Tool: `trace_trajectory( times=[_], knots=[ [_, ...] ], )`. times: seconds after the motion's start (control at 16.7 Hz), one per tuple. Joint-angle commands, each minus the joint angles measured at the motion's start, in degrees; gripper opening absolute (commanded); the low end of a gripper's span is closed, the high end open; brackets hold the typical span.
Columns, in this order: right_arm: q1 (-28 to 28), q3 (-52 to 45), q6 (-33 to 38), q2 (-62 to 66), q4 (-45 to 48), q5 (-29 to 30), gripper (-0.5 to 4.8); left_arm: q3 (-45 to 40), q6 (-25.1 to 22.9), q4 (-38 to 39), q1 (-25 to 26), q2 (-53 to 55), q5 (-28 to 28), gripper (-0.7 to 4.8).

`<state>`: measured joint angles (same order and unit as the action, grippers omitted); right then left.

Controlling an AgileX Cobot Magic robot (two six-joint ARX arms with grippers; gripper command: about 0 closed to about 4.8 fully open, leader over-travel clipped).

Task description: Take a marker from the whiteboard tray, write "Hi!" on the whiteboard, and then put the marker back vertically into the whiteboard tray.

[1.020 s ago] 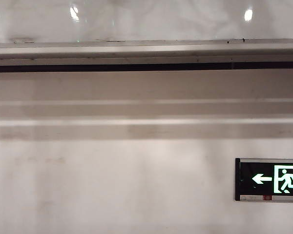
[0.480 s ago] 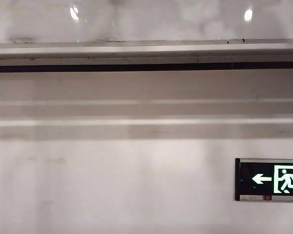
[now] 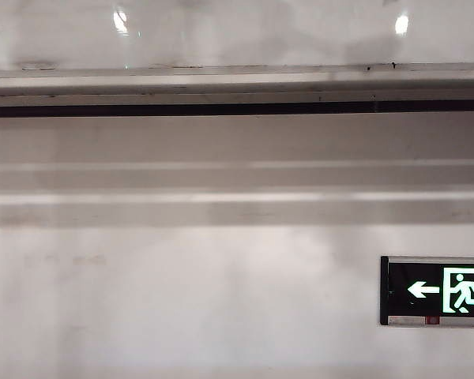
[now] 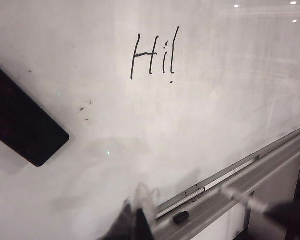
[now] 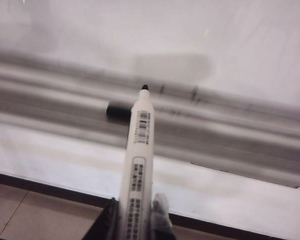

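The marker (image 5: 139, 165), uncapped with its black tip bare, is clamped by its white barrel in the right gripper (image 5: 135, 212) and points at the whiteboard tray (image 5: 240, 145) close ahead. Its black cap (image 5: 119, 111) lies in the tray. "Hi!" (image 4: 155, 55) is already written on the whiteboard (image 4: 190, 125), so returning the marker is the step in hand; next it seems to need standing upright in the tray. The left gripper (image 4: 140, 220) hangs near the tray; its jaws are shut. A black eraser (image 4: 25, 122) clings to the glossy board. A green exit sign (image 3: 436, 290) glows on the wall below.
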<state>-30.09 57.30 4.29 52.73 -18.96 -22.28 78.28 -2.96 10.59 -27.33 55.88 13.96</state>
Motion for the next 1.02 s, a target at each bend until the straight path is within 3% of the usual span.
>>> trace_trajectory(
  times=[0.06,0.36,0.66,1.02],
  knots=[
    [-0.02,-6.43,0.57,0.22,12.87,0.13,-0.01,0.17,0.17,-0.13,-0.02,-0.11,0.44,-0.07],
    [4.5,-7.89,0.57,5.07,17.25,-0.44,-0.01,0.17,0.17,0.5,-0.02,-0.13,0.46,-0.06],
    [8.24,-7.85,0.57,8.48,17.99,3.19,-0.01,0.17,0.17,0.52,-0.02,-0.13,0.44,-0.06],
    [8.87,-6.97,0.59,10.16,17.92,5.14,-0.01,0.17,0.17,0.5,-0.02,-0.11,0.44,-0.06]
  ],
)
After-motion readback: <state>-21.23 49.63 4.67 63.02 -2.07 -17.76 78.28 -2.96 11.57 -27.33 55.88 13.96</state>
